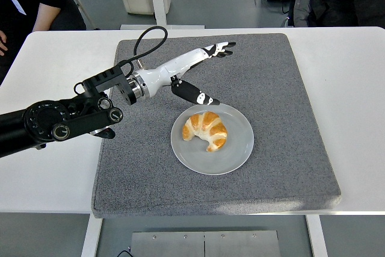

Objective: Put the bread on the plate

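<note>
On plate (237, 148), unlabelled bread (206, 129)

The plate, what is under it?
The plate rests on a grey mat that covers the white table. The mat patch directly beneath is hidden. A croissant lies on the plate.

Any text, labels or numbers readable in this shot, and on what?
None can be read.
Croissant, plate, grey mat, left robot hand: no print visible.
Badge on the person's lanyard, top left: too small to read.
</note>
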Available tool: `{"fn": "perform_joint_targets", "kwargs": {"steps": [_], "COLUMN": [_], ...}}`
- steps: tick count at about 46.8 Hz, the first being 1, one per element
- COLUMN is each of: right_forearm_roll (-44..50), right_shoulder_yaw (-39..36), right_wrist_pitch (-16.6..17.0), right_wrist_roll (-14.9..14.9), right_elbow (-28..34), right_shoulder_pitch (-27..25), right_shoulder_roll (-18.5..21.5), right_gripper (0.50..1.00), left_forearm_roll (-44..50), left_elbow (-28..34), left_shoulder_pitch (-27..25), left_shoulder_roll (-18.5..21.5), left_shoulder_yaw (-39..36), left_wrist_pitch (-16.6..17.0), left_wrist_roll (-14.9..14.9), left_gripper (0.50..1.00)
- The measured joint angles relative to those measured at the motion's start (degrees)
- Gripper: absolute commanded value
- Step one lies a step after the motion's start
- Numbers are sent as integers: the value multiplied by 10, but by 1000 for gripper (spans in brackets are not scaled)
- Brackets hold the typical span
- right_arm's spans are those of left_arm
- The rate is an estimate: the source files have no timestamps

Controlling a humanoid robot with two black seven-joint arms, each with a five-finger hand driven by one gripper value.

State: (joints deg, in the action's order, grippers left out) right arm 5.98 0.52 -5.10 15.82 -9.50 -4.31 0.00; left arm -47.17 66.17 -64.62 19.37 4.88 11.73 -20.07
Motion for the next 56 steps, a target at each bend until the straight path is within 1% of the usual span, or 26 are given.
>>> {"fn": "perform_joint_targets", "kwargs": {"steps": [3, 7, 12, 17, 21, 26, 34, 38, 44, 48, 56], "right_forearm_roll": [0, 0, 0, 0, 0, 0, 0, 0, 0, 0, 0], "right_shoulder_yaw": [0, 0, -1, -2, -2, -2, -1, -1, -1, -1, -1], "right_wrist_pitch": [0, 0, 0, 0, 0, 0, 0, 1, 1, 1, 1], "right_wrist_roll": [0, 0, 0, 0, 0, 0, 0, 0, 0, 0, 0], "right_elbow": [0, -1, -2, -2, -1, -1, -1, -1, -1, -1, -1], "right_shoulder_pitch": [0, 0, 0, 0, 0, 0, 0, 0, 0, 0, 0], "right_shoulder_roll": [0, 0, 0, 0, 0, 0, 0, 0, 0, 0, 0], "right_gripper": [1000, 1000, 1000, 1000, 1000, 1000, 1000, 1000, 1000, 1000, 1000], "left_forearm_roll": [29, 64, 115, 174, 213, 253, 291, 307, 333, 341, 342], "left_elbow": [0, -1, -4, -19, -44, -89, -135, -145, -148, -149, -151], "left_shoulder_pitch": [-3, -3, 11, 25, 31, 34, 43, 53, 79, 100, 137], "left_shoulder_roll": [2, 4, 11, 11, 10, 6, 2, 2, 0, -12, -29], "left_shoulder_yaw": [26, 67, 120, 158, 177, 192, 198, 207, 250, 283, 320], "left_wrist_pitch": [-7, -12, -13, -13, -13, -13, -13, -13, -13, -13, -14], "left_wrist_roll": [1, 12, 29, 33, 33, 32, 24, 20, 8, 8, 8], "left_gripper": [972, 972, 972, 972, 972, 972, 972, 971, 971, 971, 971]}}
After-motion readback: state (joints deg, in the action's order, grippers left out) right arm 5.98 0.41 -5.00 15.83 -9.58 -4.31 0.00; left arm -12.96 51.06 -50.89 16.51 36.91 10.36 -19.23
